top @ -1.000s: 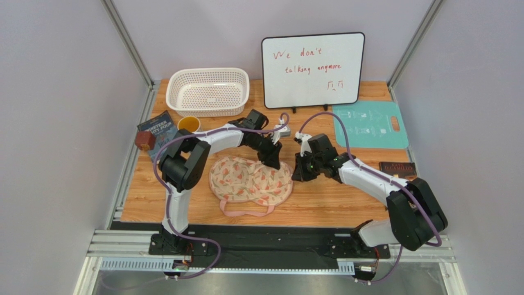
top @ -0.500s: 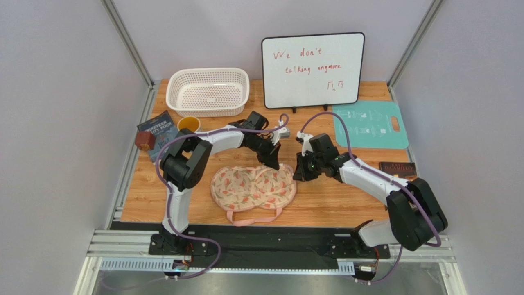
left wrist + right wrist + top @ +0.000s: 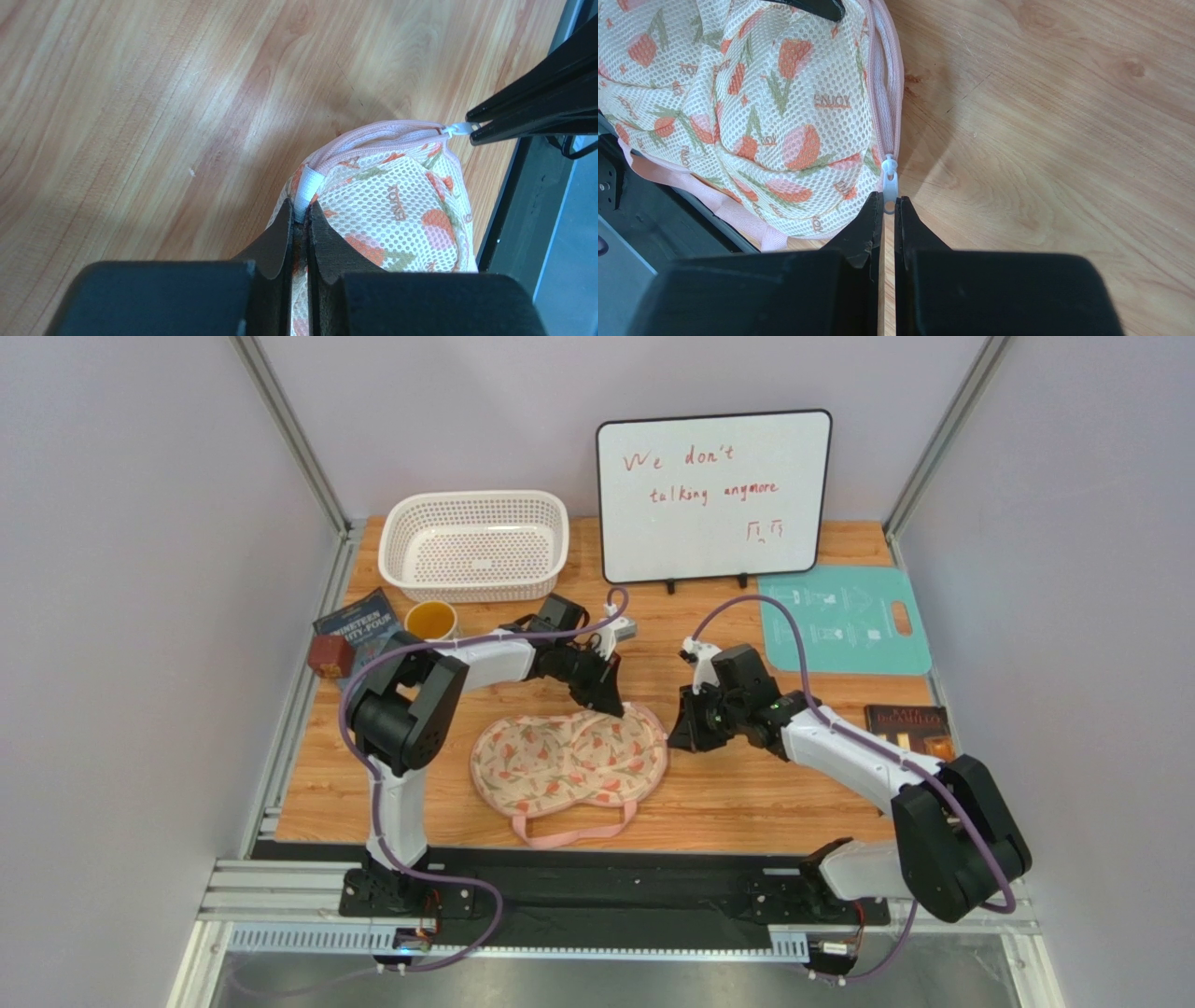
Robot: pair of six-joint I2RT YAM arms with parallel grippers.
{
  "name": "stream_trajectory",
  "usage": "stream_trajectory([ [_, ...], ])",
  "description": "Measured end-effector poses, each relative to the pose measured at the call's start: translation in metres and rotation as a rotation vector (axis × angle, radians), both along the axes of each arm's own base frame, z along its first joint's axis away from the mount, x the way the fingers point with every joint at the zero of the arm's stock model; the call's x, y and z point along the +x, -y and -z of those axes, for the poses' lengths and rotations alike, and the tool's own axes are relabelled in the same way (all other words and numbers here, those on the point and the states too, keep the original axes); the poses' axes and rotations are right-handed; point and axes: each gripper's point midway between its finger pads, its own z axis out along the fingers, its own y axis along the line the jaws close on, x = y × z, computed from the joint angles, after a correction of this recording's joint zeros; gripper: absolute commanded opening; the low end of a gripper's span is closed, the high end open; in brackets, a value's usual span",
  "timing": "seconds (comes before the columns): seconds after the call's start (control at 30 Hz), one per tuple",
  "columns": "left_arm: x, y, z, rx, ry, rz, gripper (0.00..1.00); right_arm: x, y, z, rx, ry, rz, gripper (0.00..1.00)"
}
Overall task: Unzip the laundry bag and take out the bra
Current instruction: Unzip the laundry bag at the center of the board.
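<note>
The laundry bag (image 3: 568, 760) lies on the wooden table, cream mesh with a red and green print, pink zipper trim and a pink strap loop (image 3: 568, 829) at its near side. My left gripper (image 3: 613, 704) is shut on the white tab at the bag's far edge (image 3: 300, 213). My right gripper (image 3: 679, 734) is shut on the white zipper pull (image 3: 889, 183) at the bag's right end; it also shows in the left wrist view (image 3: 460, 129). The zipper seam (image 3: 882, 91) between them looks open. The bra is hidden.
A white perforated basket (image 3: 474, 543) and a whiteboard (image 3: 713, 494) stand at the back. A teal board (image 3: 846, 620) lies back right, a dark book (image 3: 912, 721) at the right. A book (image 3: 358, 633), a yellow cup (image 3: 431, 620) and a brown cube (image 3: 330, 655) are at the left.
My left gripper has moved slightly left with the bag's edge, and the bag has shifted slightly left. My right gripper has kept hold of the zipper pull.
</note>
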Motion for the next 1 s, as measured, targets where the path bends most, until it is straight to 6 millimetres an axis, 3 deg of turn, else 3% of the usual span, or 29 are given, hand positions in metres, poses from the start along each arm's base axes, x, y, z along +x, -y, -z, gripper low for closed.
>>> stream_trajectory([
  [0.47,0.020,-0.006,0.001,0.032,-0.006,-0.164,0.00,-0.015,-0.001,0.014,0.027,-0.054,0.005,0.00],
  [1.0,0.037,-0.023,0.001,0.088,0.007,-0.396,0.00,-0.021,-0.016,0.013,0.069,-0.056,0.003,0.00],
])
